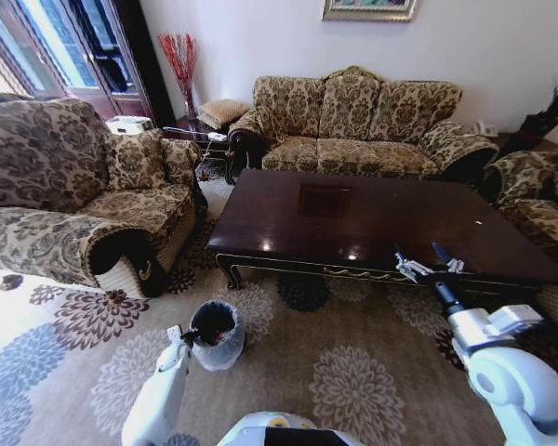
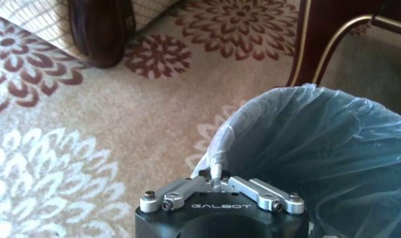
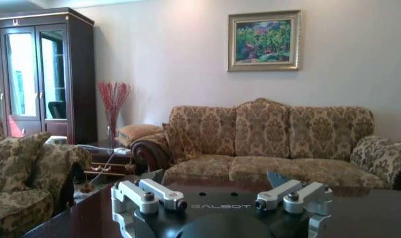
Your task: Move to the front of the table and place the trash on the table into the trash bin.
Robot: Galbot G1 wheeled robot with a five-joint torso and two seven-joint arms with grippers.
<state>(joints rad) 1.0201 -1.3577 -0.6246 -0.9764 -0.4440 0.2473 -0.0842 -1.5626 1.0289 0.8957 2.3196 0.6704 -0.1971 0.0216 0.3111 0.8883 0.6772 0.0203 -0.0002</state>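
The table [image 1: 381, 218] of dark glossy wood stands ahead of me, its top showing reflections. The trash is out of view. On the rug before the table's left front leg sits the trash bin [image 1: 216, 333], lined with a pale bag. My left gripper [image 1: 188, 336] is at its near rim. In the left wrist view the left gripper [image 2: 216, 179] is shut, pinching the folded edge of the trash bin's bag [image 2: 319, 148]. My right gripper [image 1: 418, 253] hovers open over the table's front right edge. The right gripper [image 3: 216, 179] holds nothing above the table [image 3: 366, 213].
A three-seat patterned sofa [image 1: 363, 121] stands behind the table, an armchair [image 1: 84, 195] to the left, another [image 1: 539, 195] to the right. A side table [image 1: 200, 135] sits in the far corner. The floral rug [image 1: 353, 372] lies open between me and the table.
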